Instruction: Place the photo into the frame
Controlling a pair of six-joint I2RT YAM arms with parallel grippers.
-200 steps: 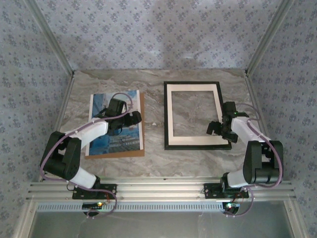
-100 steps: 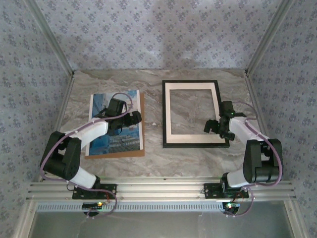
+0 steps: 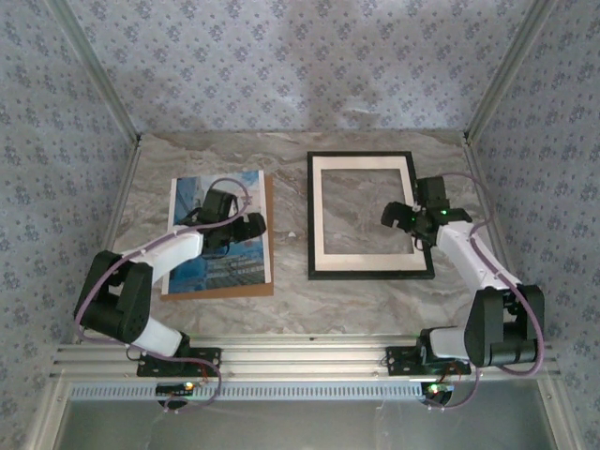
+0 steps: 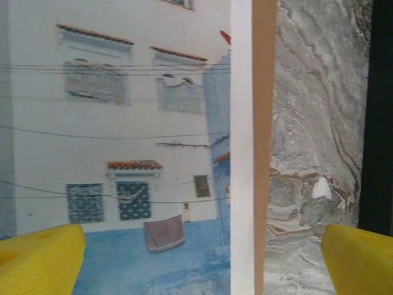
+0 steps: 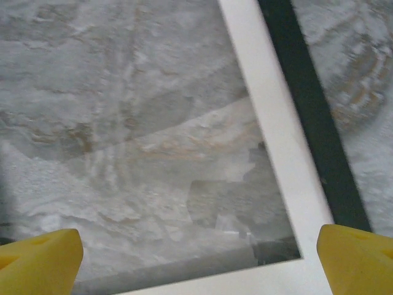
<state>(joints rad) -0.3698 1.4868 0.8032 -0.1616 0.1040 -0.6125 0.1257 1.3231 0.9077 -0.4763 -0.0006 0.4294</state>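
we are hovering the left gripper (image 3: 246,228), jaws spread and empty, over the paper photo of blue-and-white buildings (image 3: 230,267) on its brown backing board (image 3: 268,234), at left. likely light and floppy: pinching its white right border suits. the right gripper (image 3: 405,217), likewise spread, is hanging over the thin black rectangular frame (image 3: 370,275).

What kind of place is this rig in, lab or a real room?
Probably a lab test booth dressed like a room: wallpaper panels, a marble-look table, two arms bolted to an aluminium rail.

Brown backing board (image 3: 269,264) flat on grey marble tabletop (image 3: 291,211), floral-patterned walls (image 3: 300,66) around.
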